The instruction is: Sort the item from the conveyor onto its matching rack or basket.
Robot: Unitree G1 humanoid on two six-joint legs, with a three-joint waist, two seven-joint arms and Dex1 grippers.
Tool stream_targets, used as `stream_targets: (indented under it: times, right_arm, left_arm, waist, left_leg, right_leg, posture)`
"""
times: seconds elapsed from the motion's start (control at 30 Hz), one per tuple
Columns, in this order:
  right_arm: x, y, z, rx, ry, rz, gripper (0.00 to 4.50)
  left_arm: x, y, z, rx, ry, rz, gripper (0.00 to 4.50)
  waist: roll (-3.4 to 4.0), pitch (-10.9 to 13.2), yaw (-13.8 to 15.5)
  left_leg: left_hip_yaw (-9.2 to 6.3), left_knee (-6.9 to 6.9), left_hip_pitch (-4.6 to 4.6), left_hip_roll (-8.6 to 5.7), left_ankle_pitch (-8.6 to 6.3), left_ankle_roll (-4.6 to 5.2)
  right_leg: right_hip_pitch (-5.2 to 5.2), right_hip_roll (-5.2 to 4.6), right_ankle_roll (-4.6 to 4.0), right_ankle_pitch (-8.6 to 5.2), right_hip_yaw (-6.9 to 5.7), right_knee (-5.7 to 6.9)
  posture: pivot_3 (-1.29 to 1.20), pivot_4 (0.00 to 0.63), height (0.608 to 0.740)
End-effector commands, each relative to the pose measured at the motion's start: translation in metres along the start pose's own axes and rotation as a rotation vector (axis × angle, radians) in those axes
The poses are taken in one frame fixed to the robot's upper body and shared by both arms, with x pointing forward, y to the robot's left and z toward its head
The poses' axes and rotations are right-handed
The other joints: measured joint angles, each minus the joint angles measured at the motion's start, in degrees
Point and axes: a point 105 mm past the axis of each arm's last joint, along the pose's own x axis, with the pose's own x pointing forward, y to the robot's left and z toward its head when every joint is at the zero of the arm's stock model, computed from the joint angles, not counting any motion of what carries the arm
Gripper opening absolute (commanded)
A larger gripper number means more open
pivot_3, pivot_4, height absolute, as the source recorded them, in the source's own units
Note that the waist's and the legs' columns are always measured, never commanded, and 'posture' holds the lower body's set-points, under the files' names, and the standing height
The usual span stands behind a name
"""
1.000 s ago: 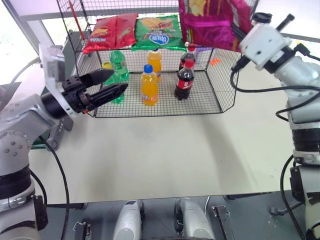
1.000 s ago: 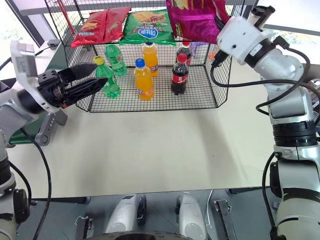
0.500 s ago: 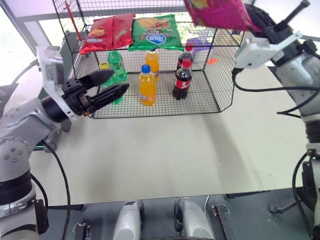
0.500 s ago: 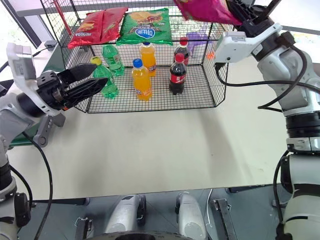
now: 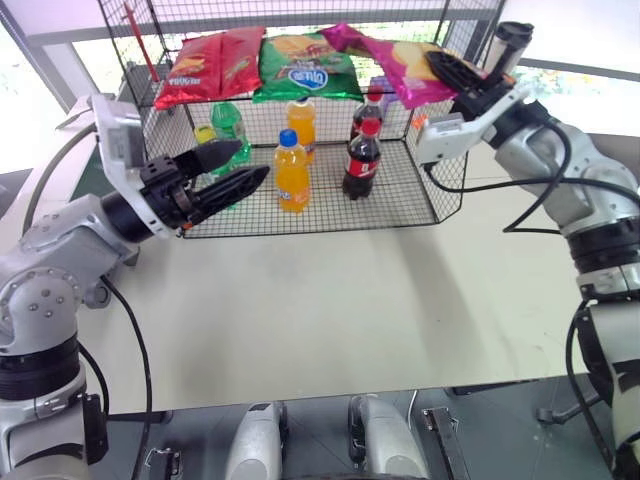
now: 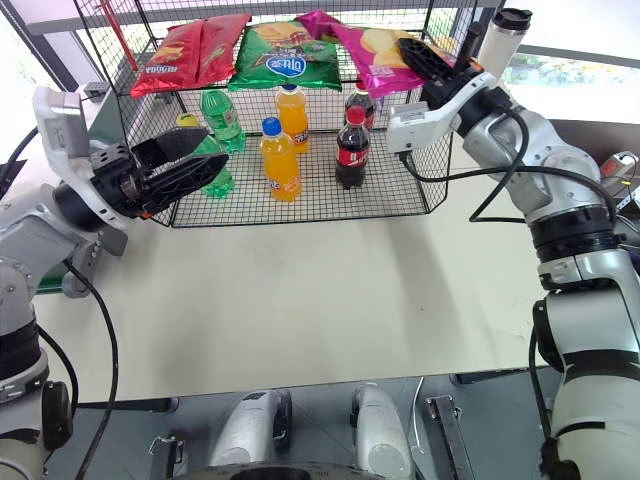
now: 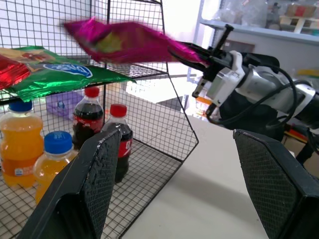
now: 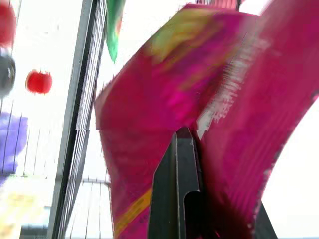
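One light, floppy, slick pink crisp bag [image 6: 375, 50]; your right gripper [image 6: 425, 60] pinches its edge, left gripper [image 5: 228, 172] spread, holding nothing.

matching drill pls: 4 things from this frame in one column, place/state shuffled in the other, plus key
1. magenta crisp bag
2. left gripper
3. cola bottles
4. green crisp bag

A. flat on the upper mesh shelf
B. open, holding nothing, before the rack
C. standing on the lower mesh floor
D. pinched in the right gripper, over the shelf's right end

Pairs: 1-D, 2-B, 3-C, 4-A
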Motion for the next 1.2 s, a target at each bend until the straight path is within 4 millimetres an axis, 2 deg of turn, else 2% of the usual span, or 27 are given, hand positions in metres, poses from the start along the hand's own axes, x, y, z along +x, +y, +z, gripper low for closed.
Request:
stream_targets:
  times: [0.03, 0.13, 0.27, 0.4, 0.5, 0.73, 0.83, 0.93, 1.07, 1.2]
  right_arm:
    - [0.004, -0.012, 0.004, 0.08, -0.011, -0.045, 0.0]
    - [0.011, -0.015, -0.009, 0.085, 0.076, -0.042, 0.0]
    - [0.01, -0.02, -0.032, 0.0, 0.205, -0.022, 0.0]
    - [0.002, -0.019, -0.045, -0.06, 0.279, -0.001, 0.0]
    - [-0.001, -0.011, -0.052, -0.076, 0.316, 0.04, 0.0]
    - [0.02, -0.001, -0.002, 0.091, 0.077, 0.068, 0.0]
    - [0.024, 0.0, 0.007, 0.078, 0.033, 0.077, 0.0]
    - [0.024, 0.0, 0.005, 0.032, 0.027, 0.091, 0.0]
    - [0.011, 0.004, -0.022, -0.09, 0.101, 0.144, 0.0]
    - [-0.009, -0.005, -0.063, -0.195, 0.246, 0.165, 0.0]
  left_arm:
    - [-0.004, -0.001, 0.009, 0.036, -0.042, 0.018, 3.75]
    - [-0.004, 0.0, 0.006, 0.032, -0.038, 0.021, 3.75]
    - [-0.003, 0.001, 0.004, 0.029, -0.04, 0.024, 3.75]
    - [-0.001, 0.001, 0.003, 0.024, -0.047, 0.023, 3.75]
    - [0.0, 0.002, 0.002, 0.019, -0.052, 0.023, 3.75]
    - [0.001, 0.004, -0.001, 0.015, -0.059, 0.03, 3.75]
    - [0.001, 0.005, -0.002, 0.014, -0.061, 0.036, 3.75]
    - [0.001, 0.005, -0.002, 0.012, -0.069, 0.042, 3.75]
    - [0.0, 0.006, -0.003, 0.011, -0.073, 0.048, 3.75]
    - [0.0, 0.007, -0.003, 0.009, -0.075, 0.048, 3.75]
  waist:
    - [0.0, 0.0, 0.1]
    - [0.0, 0.0, 0.0]
    - [0.0, 0.0, 0.2]
    - [0.0, 0.0, 0.1]
    - [0.0, 0.0, 0.0]
    - [0.0, 0.0, -0.3]
    - [0.0, 0.0, -0.2]
    - [0.0, 0.0, 0.1]
    - [0.0, 0.0, 0.2]
    - [0.0, 0.0, 0.1]
  left_leg:
    - [0.0, 0.0, -0.01, -0.01, 0.0, 0.0]
    - [0.0, 0.04, 0.0, -0.01, 0.0, 0.0]
    - [-0.01, 0.05, 0.0, -0.03, 0.01, -0.02]
    - [-0.02, 0.02, -0.01, -0.03, 0.01, -0.02]
    - [-0.01, 0.02, 0.0, -0.03, 0.01, -0.02]
    - [-0.02, 0.02, 0.02, -0.02, 0.01, -0.01]
    - [-0.03, 0.02, 0.02, -0.02, 0.01, -0.01]
    - [-0.02, 0.04, 0.0, -0.03, 0.01, -0.02]
    - [-0.03, 0.04, -0.01, -0.04, 0.01, -0.02]
    - [-0.02, 0.04, -0.01, -0.05, 0.01, -0.02]
  right_leg:
    - [0.0, 0.0, 0.0, 0.0, 0.0, -0.02]
    - [0.03, -0.01, -0.01, 0.0, 0.0, 0.0]
    - [0.03, 0.0, -0.03, 0.0, 0.0, 0.02]
    - [0.03, 0.0, -0.02, 0.0, 0.0, 0.0]
    - [0.03, 0.0, -0.02, 0.0, 0.0, 0.0]
    - [0.03, 0.01, 0.0, 0.01, 0.0, 0.02]
    - [0.03, 0.01, 0.0, 0.01, 0.0, 0.03]
    - [0.03, 0.0, 0.0, 0.01, 0.0, 0.02]
    - [0.04, 0.0, -0.01, 0.0, 0.0, 0.0]
    - [0.04, -0.01, -0.03, -0.01, 0.01, -0.02]
  posture:
    - [0.0, 0.15, 0.74]
    - [0.0, 0.15, 0.74]
    - [0.0, 0.15, 0.74]
    - [0.0, 0.15, 0.74]
    - [0.0, 0.15, 0.74]
    - [0.0, 0.15, 0.74]
    - [0.0, 0.15, 0.74]
    - [0.0, 0.15, 0.74]
    - [0.0, 0.15, 0.74]
    - [0.0, 0.15, 0.74]
